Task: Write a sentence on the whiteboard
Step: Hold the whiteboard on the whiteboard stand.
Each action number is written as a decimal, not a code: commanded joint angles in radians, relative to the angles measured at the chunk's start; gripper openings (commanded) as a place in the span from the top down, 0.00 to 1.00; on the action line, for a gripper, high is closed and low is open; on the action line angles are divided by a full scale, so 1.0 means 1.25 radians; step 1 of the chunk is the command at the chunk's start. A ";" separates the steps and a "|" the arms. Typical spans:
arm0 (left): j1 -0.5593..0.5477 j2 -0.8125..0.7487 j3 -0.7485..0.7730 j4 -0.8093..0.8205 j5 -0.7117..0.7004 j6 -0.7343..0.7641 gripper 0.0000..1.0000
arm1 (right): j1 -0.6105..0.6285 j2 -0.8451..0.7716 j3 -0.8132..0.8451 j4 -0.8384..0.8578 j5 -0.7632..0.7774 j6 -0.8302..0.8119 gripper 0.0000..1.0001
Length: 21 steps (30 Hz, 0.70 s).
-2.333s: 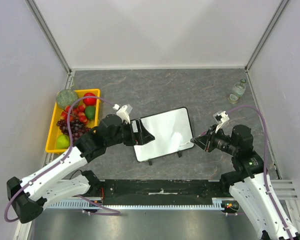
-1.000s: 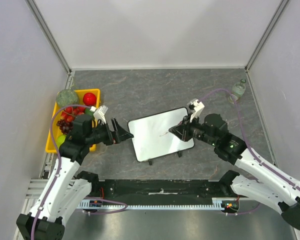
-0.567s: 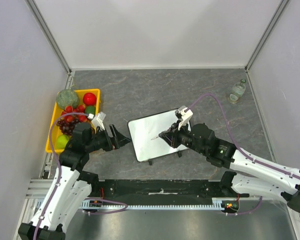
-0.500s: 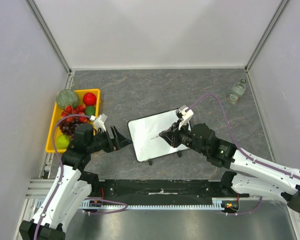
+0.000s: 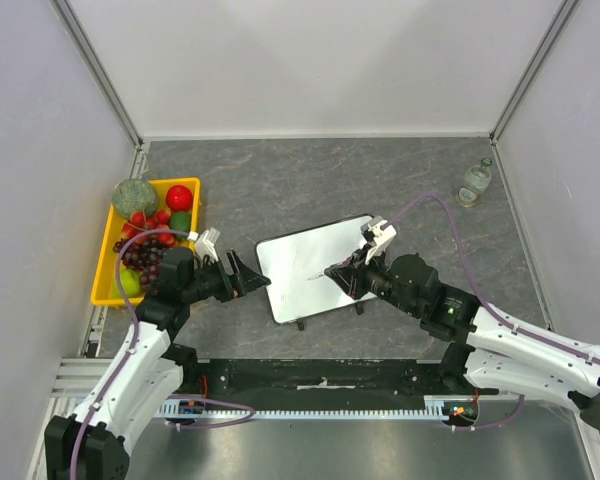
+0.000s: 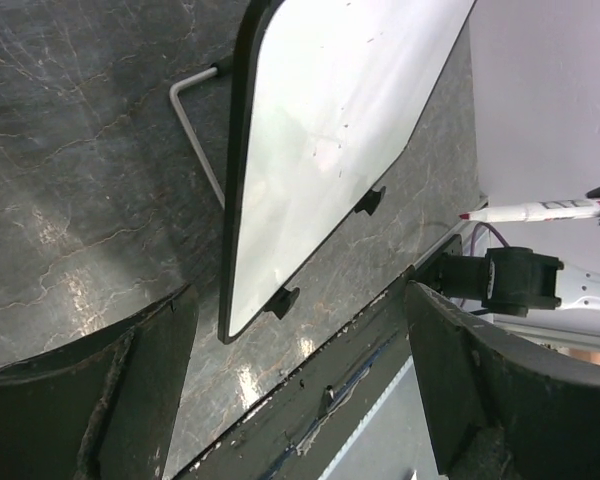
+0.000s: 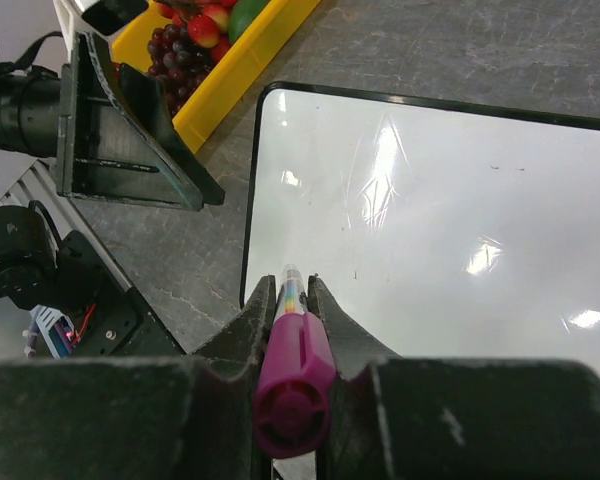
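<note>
The whiteboard (image 5: 305,250) lies tilted at the table's middle, black-framed (image 6: 330,140), its white face (image 7: 430,230) bare apart from tiny specks; no sentence shows on it. My right gripper (image 5: 344,276) is shut on a magenta-capped marker (image 7: 295,365), whose tip (image 5: 310,275) points left over the board's left-middle. Whether the tip touches, I cannot tell. The same marker (image 6: 540,208) appears at the right of the left wrist view. My left gripper (image 5: 250,279) stands open and empty just off the board's left edge, its fingers (image 6: 130,390) wide apart.
A yellow tray (image 5: 105,265) of fruit sits at the left (image 7: 240,80). A small glass bottle (image 5: 474,182) stands at the far right. The board's wire stand (image 6: 195,130) juts from its underside. Enclosure walls ring the table.
My left gripper moved away from the board's left edge and drew back to the left. My right gripper carried the marker from off the board's right edge to over its left-middle.
</note>
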 commanded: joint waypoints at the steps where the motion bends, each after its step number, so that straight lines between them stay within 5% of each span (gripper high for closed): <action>1: 0.005 0.031 -0.029 0.110 0.001 -0.009 0.11 | 0.002 -0.016 0.006 0.040 0.030 0.003 1.00; 7: 0.004 0.084 -0.070 0.231 0.031 -0.014 0.12 | -0.058 0.009 0.024 0.054 -0.063 -0.007 1.00; 13: 0.005 0.113 -0.078 0.279 0.072 0.002 0.12 | -0.220 0.036 0.003 0.130 -0.294 0.048 1.00; 21: 0.005 0.185 -0.100 0.413 0.113 -0.003 0.13 | -0.228 0.052 -0.005 0.178 -0.313 0.046 1.00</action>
